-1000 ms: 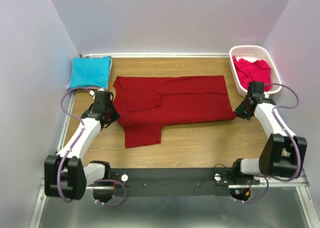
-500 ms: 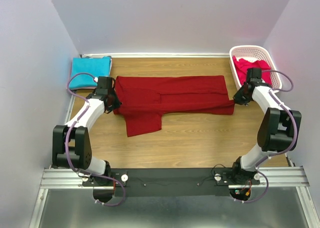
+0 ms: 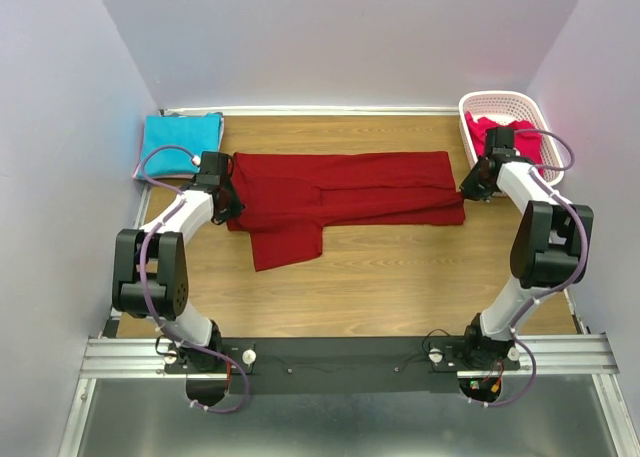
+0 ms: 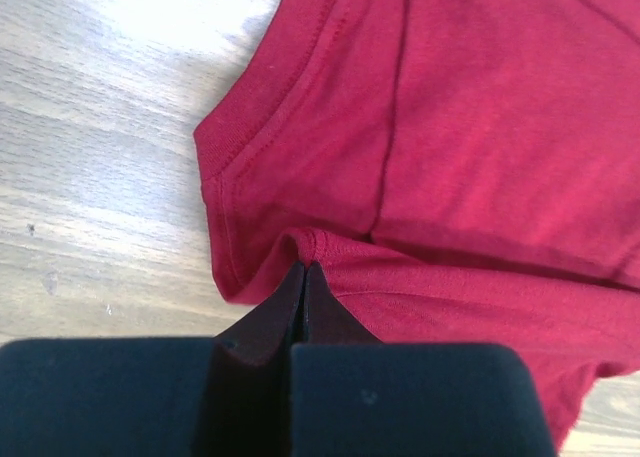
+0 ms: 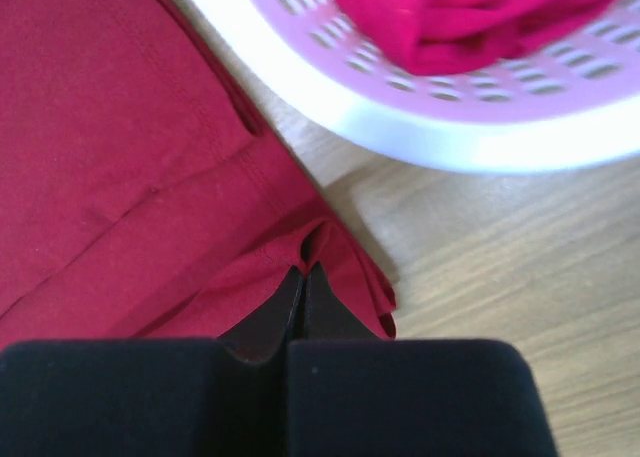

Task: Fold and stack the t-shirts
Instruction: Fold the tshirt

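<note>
Count 3: dark red tee (image 3: 380, 187), turquoise tee (image 3: 180, 144), pinkish-red tee (image 5: 470, 17) | basket (image 3: 497, 96) 1

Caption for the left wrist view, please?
Left gripper pinching an edge of the dark red t-shirt on the table.

Overhead; 2 wrist close-ups (shirt (image 3: 380, 185) shared).

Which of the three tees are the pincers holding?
The dark red t-shirt, pinched at its ends by left pincer and right pincer. Turquoise t-shirt lies apart; pinkish-red t-shirt sits in the basket.
</note>
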Controlling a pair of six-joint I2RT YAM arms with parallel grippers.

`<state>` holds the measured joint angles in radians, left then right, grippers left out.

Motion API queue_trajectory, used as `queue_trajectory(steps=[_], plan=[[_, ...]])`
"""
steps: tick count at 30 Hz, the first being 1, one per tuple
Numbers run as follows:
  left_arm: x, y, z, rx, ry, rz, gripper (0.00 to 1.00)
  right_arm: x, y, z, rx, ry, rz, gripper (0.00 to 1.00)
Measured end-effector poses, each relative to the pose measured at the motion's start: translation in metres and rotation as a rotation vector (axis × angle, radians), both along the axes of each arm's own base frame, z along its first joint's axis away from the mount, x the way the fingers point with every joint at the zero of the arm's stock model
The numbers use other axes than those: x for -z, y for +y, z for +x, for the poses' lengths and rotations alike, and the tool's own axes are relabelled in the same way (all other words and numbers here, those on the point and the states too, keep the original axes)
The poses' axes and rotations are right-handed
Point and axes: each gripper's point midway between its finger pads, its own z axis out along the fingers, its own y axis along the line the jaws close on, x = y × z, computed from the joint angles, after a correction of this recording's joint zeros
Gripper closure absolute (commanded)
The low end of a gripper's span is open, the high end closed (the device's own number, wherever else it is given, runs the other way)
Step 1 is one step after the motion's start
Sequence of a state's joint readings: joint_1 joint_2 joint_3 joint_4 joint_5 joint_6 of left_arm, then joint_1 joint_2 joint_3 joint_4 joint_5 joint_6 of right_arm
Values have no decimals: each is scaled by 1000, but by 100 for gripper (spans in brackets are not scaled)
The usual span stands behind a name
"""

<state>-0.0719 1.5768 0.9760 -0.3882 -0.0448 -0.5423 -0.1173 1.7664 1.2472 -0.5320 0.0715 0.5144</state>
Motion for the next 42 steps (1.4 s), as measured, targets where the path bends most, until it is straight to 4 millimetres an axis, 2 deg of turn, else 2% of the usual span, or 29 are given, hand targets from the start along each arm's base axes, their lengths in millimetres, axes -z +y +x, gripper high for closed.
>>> queue_trajectory(steps=[5,13,21,27,36,42], plan=[[6,2,1,-7,12,10,100,5,6,5,-27,7,-17,99],[11,3,6,-11,13,16,100,21,1,5,-19,43,-43,99],[-4,3,20,-15,-28,15,100,37,-3,5,-9,79,-63,99],[-17,3,33,-19,-66,14,100,39,-4,8,-9,74,-66,99],[6,5,31,-27,-7,27,100,34,-5,13,-17,58,-72,99],[5,6,35,-31,-12,32,100,32,-5,16,-21,47,-75,99]])
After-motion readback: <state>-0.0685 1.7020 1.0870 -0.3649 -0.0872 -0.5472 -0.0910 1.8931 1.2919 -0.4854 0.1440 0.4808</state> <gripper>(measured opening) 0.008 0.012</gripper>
